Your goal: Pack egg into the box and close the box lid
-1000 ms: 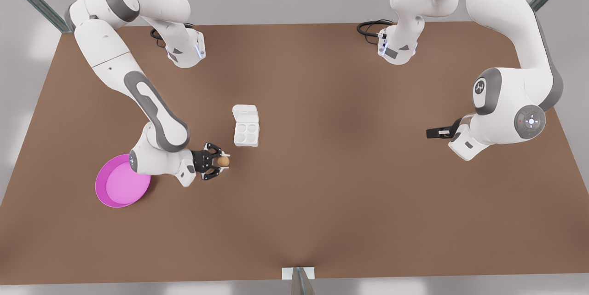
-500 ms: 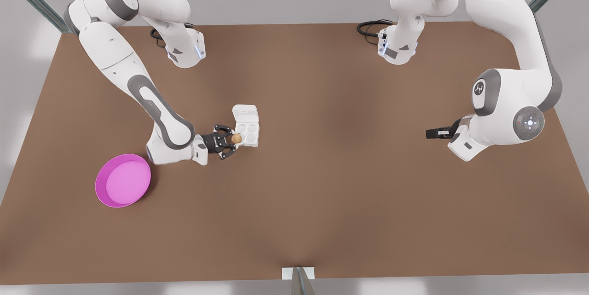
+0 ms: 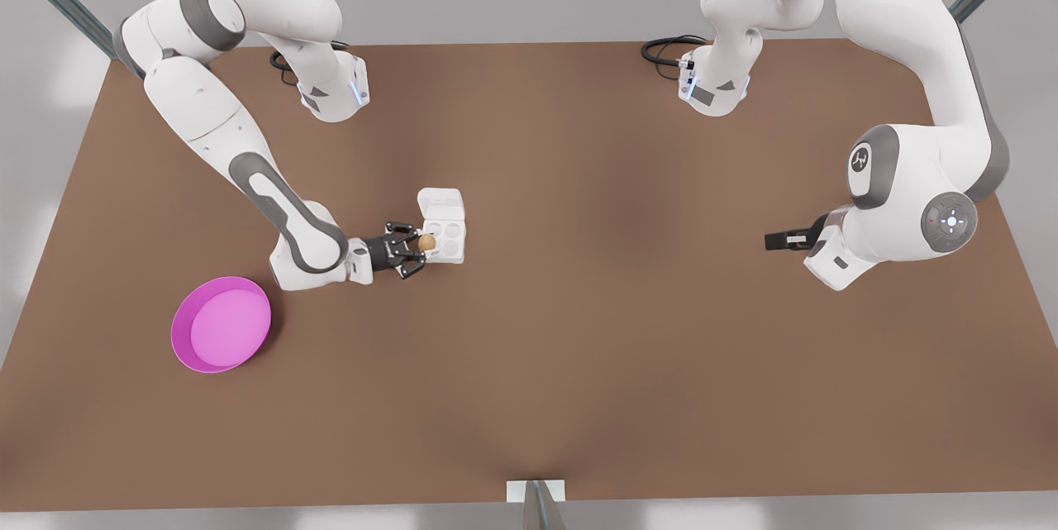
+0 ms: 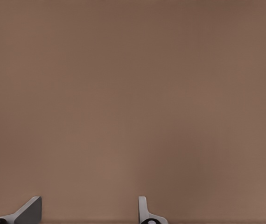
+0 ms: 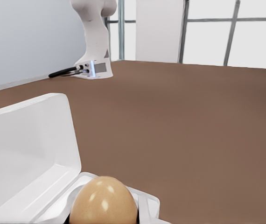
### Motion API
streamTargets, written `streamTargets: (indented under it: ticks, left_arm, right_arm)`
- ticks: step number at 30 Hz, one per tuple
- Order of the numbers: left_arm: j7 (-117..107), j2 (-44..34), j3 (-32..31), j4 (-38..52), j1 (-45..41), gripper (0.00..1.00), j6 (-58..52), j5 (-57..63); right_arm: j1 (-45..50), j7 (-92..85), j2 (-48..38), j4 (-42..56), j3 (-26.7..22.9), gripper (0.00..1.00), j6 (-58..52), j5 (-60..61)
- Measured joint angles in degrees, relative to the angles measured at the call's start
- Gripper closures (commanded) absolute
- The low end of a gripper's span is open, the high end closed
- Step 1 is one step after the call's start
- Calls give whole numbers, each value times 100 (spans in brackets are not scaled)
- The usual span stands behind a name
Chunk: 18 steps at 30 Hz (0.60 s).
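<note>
Holding the egg [image 3: 426,243] in the front view, the right gripper [image 3: 420,245] sits at the box [image 3: 444,240], over the cup on the side toward the table's [image 3: 579,331] near edge and the pink dish [image 3: 221,336]. Fingers pinch the egg from two sides. Box lid [image 3: 440,203] lies flapped open on the far side of the cups, hinge between them. Carton sits near the table's middle, somewhat toward the front view's left. Left gripper [image 3: 777,240] waits well apart, near the table's edge at the front view's right, above bare surface.

Left wrist view: two fingertips [image 4: 28,211] stand spread with nothing between, plain brown table [image 4: 133,93] beyond.

Right wrist view: egg [image 5: 103,200] close up, glossy tan, rounded end showing; box lid [image 5: 25,149] raised beside it, cupped half [image 5: 142,205] just under the egg. Whether the egg touches the cup, cannot tell.

Judgement: egg is light, smooth, curved, so slippery and brittle; grip belongs across its widest girth, with little force. Carton looks thin and light and may slide if nudged. Lid is best pushed at its free edge, away from the hinge.
</note>
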Motion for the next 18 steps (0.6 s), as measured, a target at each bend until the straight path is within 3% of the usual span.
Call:
streamTargets:
  ticks: [3,4,5,6,13,15,16,18]
  left_arm:
    - [-2,-7,0,3,0,0,-8,1]
    - [-2,-8,0,3,0,0,-10,2]
    - [-3,-8,0,3,0,0,-11,2]
    - [-3,-9,0,3,0,0,-13,2]
    - [-6,29,1,-4,-101,3,-14,5]
    - [-7,57,0,-18,-301,31,-40,8]
    - [-7,60,-87,-20,-346,39,-78,7]
    - [-28,154,-401,-27,-520,78,-127,32]
  right_arm:
    - [-8,-272,41,0,2,47,-2,6]
    - [-9,-355,52,0,4,41,-2,13]
    - [-10,-436,57,0,2,16,-2,20]
    - [-10,-513,61,0,2,0,-2,31]
    - [-90,-958,87,45,-10,0,-13,128]
    - [-256,-1053,81,95,1,0,-41,131]
    - [-334,-1096,85,133,6,0,-71,140]
    - [-402,-1175,86,230,12,0,-158,233]
